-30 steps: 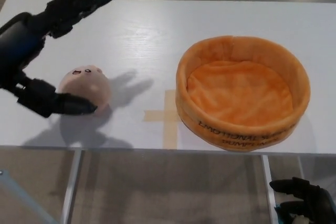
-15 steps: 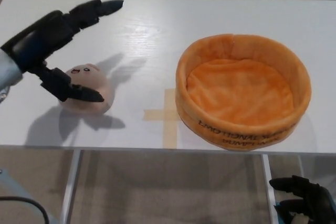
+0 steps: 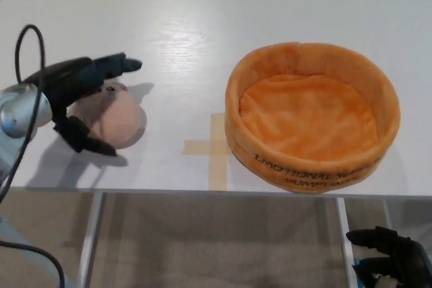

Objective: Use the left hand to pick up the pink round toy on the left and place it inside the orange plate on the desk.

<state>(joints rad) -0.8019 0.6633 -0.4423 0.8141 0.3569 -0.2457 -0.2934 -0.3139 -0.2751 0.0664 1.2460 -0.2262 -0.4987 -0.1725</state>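
Observation:
The pink round toy (image 3: 116, 118) rests on the white desk (image 3: 202, 38) at the left, its small face turned up and away. My left hand (image 3: 77, 89) is open around it from the left. Its fingers (image 3: 108, 67) lie at the toy's far top side and the thumb (image 3: 88, 142) is at its near side. The orange plush plate (image 3: 310, 166), a round bowl with a soft rim and black lettering on its front, stands empty at the right. My right hand (image 3: 391, 261) hangs low at the bottom right, below the desk's front edge, holding nothing, with its fingers apart.
A tan tape cross (image 3: 214, 146) marks the desk between the toy and the plate. A black cable (image 3: 20, 52) loops over my left wrist. The desk's front edge runs just below the toy, with a metal leg (image 3: 91, 241) under it.
My left hand has come down from above the desk and brought its open fingers and thumb around the toy. The toy, the plate and my right hand have stayed put.

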